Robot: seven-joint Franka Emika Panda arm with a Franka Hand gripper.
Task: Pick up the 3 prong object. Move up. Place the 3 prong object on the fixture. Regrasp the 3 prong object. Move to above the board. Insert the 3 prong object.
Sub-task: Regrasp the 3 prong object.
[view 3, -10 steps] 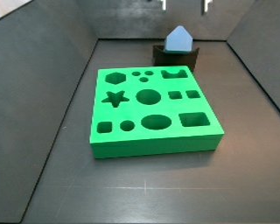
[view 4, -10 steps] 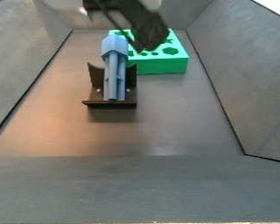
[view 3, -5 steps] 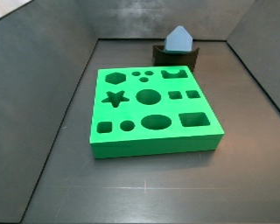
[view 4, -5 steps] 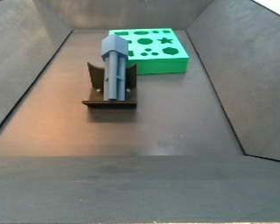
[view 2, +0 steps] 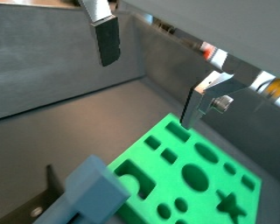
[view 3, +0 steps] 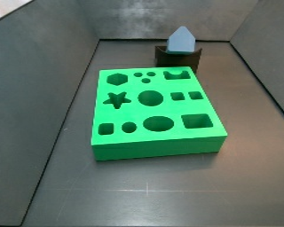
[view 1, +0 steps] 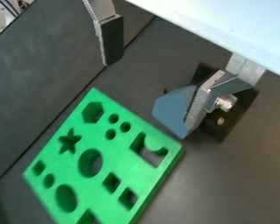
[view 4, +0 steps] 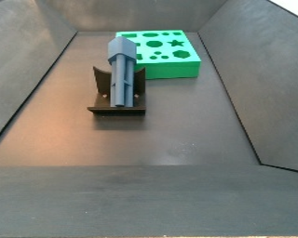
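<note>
Gripper [view 1: 157, 61]: seen only in both wrist views, raised well above the floor. Two flat silver fingers [view 1: 108, 35], one plate toward the upper left of the frame and the other at the right [view 2: 201, 101]. Jaws stand wide apart, nothing between them. Not visible in either side view.

3 prong object [view 4: 122, 63]: light blue-grey peg, resting on the fixture [view 4: 101, 93]. In a side view it lies along the dark bracket, its broad squared end toward the board and its narrower end toward the near floor. In a side view from the opposite end [view 3: 181, 38] only its peaked top shows, standing above the dark block [view 3: 177, 58] at the upper centre of the frame. In a wrist view [view 1: 171, 109] it appears as a blue wedge beside one finger plate, well below the gripper and not touching it; in a wrist view [view 2: 95, 192] it fills the lower left corner, blurred.

Board [view 3: 156, 113]: bright green rectangular slab, flat on the dark floor, centre of frame. Top face carries a star, a hexagon, circles, squares and an oval, all holes unfilled. It sits just beside the fixture, in the upper centre of a side view [view 4: 164, 56].

Enclosure walls [view 4: 40, 65]: dark grey sloped panels around the floor.
</note>
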